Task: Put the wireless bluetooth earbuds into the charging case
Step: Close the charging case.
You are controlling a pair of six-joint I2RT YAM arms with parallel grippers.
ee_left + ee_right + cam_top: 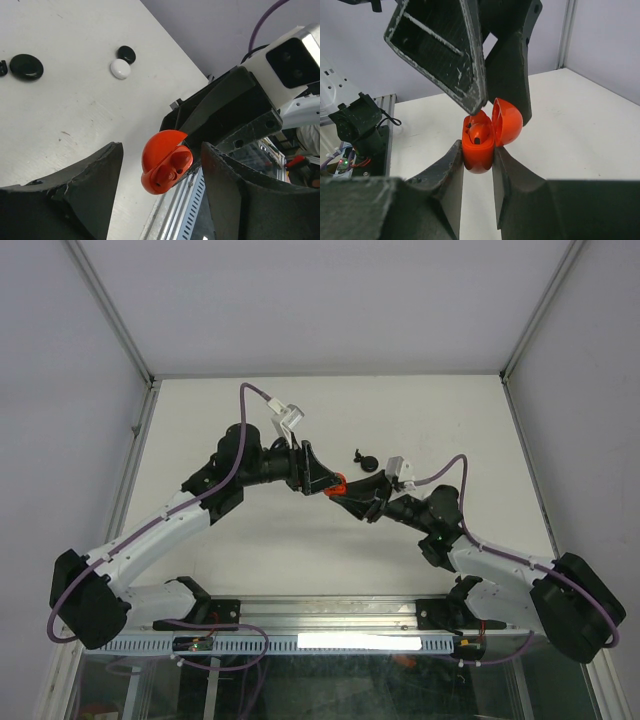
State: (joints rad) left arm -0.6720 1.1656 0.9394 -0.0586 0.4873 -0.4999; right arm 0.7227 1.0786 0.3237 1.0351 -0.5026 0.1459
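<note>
My right claw (478,159) is clenched on the red charging case (479,150). Its lid is hinged open, and I hold it above the middle of the white table (250,540), well apart from every edge. In its wells sit red earbuds (165,174). My left claw (162,150) is spread wide, with one finger (470,85) tipped just above the case. Both arms reach inward and meet at the centre. Small black pieces (362,458) lie on the table just beyond.
</note>
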